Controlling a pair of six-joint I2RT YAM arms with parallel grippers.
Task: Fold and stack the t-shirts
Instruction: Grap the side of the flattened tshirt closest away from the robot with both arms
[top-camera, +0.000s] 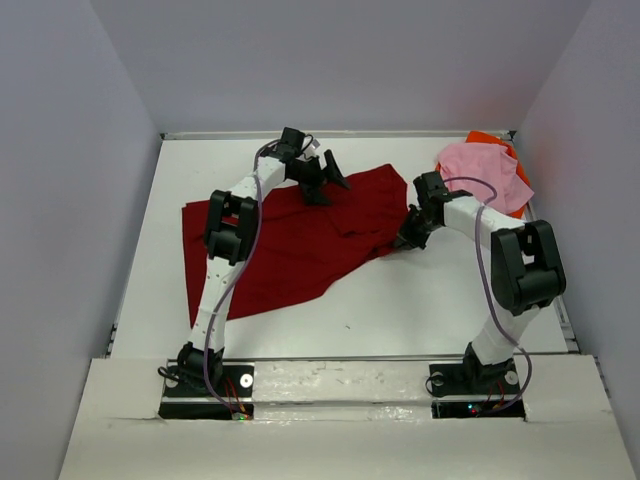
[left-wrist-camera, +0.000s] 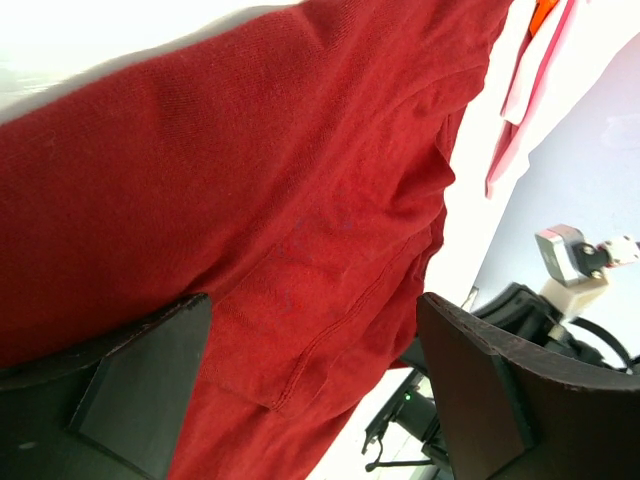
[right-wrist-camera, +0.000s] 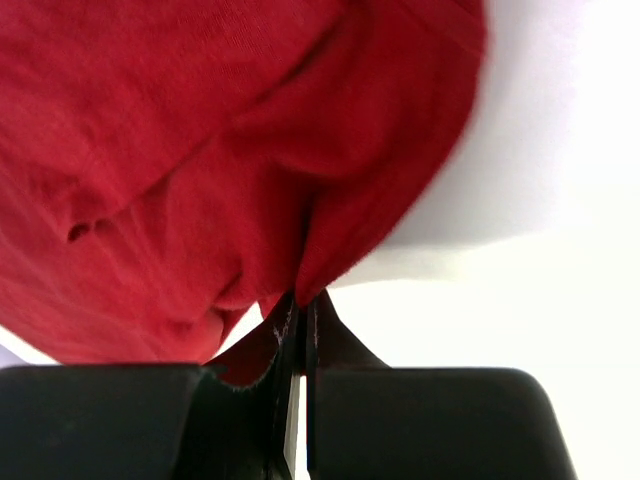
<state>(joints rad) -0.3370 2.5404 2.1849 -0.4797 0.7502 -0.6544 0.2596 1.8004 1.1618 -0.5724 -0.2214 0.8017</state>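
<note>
T-shirts lie in two places on the white bench (top-camera: 400, 300): the dark red t-shirt (top-camera: 300, 240) is spread loosely across the middle, and the light pink t-shirt (top-camera: 485, 170) lies crumpled over the orange t-shirt (top-camera: 483, 137) in the far right corner. The left arm rises from its near base, bends at the elbow over the red cloth and reaches to the shirt's far edge. There the left tool (top-camera: 325, 185) hangs with its jaws wide apart and nothing between them; the wrist view shows its dark fingers (left-wrist-camera: 140, 390) on either side of a stitched hem. The right arm stands tall at the elbow, and its forearm slopes down and leftward to the shirt's right edge. The right tool (top-camera: 410, 238) is pinched tight on a fold of the dark red t-shirt, with the cloth gathered into a ridge running up from the closed tips. The red fabric is a soft matte knit, rumpled with shallow creases, its outline uneven and its near corner tapering to a point. The pink cloth looks thinner and paler, while only a bright rim of the orange one shows.
</note>
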